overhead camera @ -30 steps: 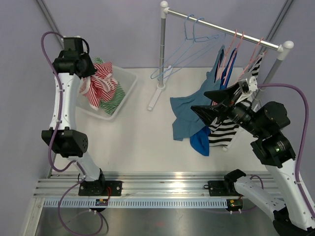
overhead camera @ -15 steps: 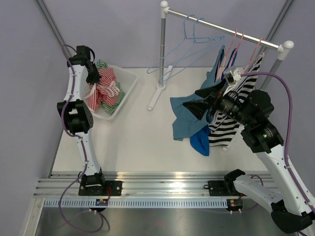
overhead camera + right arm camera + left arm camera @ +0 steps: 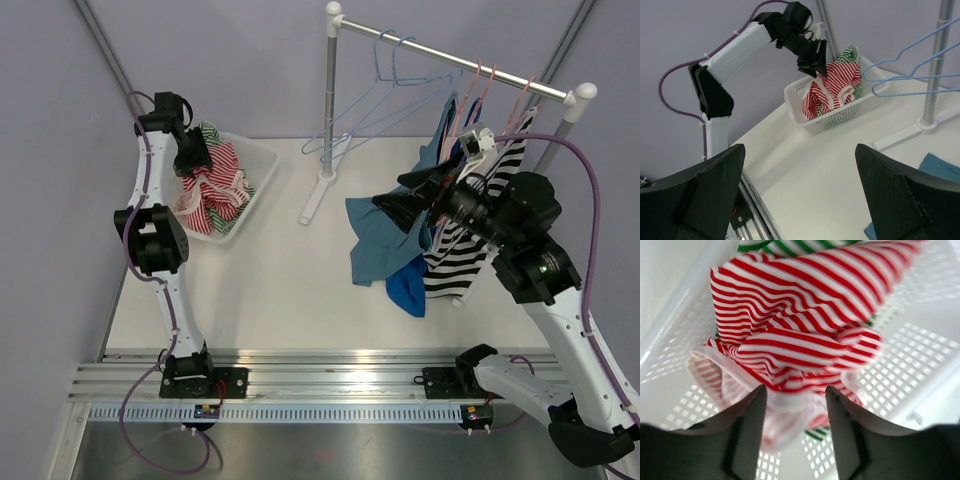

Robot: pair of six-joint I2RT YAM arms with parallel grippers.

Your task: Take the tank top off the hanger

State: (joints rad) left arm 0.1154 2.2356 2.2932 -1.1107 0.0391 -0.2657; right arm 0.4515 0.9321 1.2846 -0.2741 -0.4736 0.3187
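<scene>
Looking along the left end effector (image 3: 796,390), we see its fingers parted about halfway, pinching nothing. The crumpled red-and-white striped tank top (image 3: 800,320) lies just beyond the tips, inside the white perforated plastic basket (image 3: 920,355). Only the overhead view shows the black-and-white striped top (image 3: 455,265) hanging beside the right end effector (image 3: 395,200), which is spread wide and empty.

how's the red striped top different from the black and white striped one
Colour: the red-and-white striped top has red bands, the black-and-white striped top black ones. Pose: the red one lies crumpled in the white basket; the black one hangs from the rail. Both are striped.
</scene>
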